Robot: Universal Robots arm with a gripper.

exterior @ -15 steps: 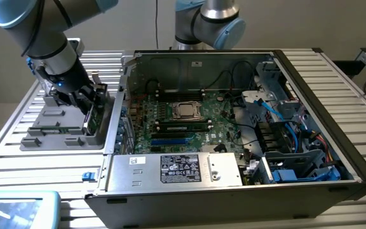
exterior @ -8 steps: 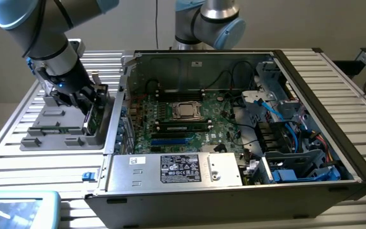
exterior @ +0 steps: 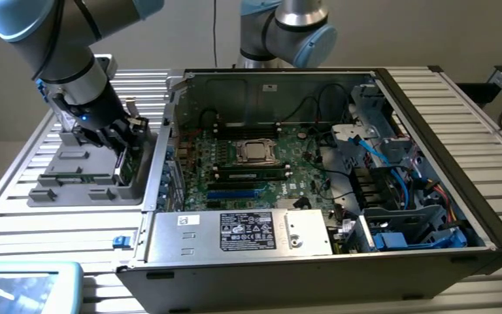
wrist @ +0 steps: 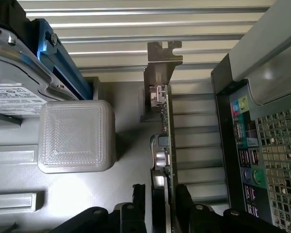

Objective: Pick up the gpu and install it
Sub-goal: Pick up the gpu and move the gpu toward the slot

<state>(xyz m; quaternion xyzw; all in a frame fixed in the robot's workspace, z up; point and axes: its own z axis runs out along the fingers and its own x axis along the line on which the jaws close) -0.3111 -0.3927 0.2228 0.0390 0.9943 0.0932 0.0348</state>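
Holding the tool (wrist: 159, 193) spread astride the gpu (wrist: 166, 124), standing on edge in the gray holder (exterior: 59, 190) on the worktop (exterior: 50, 229) just beside the computer case (wrist: 266, 68); working the pick-up, installing not yet begun; probably needing a square, firm squeeze.

Robotics lab, slatted aluminium bench (exterior: 460, 98), open computer case (exterior: 321, 291), robot arm (exterior: 68, 59)

Gripper (exterior: 116, 134) low over gpu (exterior: 128, 163) standing in grey tray (exterior: 59, 171), exterior view's left.
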